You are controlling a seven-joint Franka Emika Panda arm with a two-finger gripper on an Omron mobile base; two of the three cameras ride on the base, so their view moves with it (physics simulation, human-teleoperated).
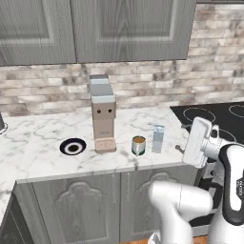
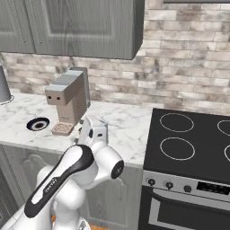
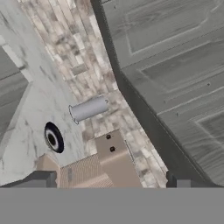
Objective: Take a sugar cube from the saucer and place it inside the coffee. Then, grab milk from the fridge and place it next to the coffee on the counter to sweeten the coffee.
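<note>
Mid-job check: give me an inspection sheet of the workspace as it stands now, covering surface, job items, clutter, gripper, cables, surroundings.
Surface: white marble counter over grey cabinet doors.
Job items: saucer left of the coffee machine; no sugar cube can be made out on it. Mug of coffee right of the machine's tray, brown liquid showing. Milk carton upright just right of the mug, apart from it.
Clutter: beige coffee machine; grey cylinder at the counter's far left.
Gripper: gripper open, empty, raised off the counter's right end.
Cables: nothing seen.
Surroundings: brick wall, grey wall cabinets, black stove to the right.
</note>
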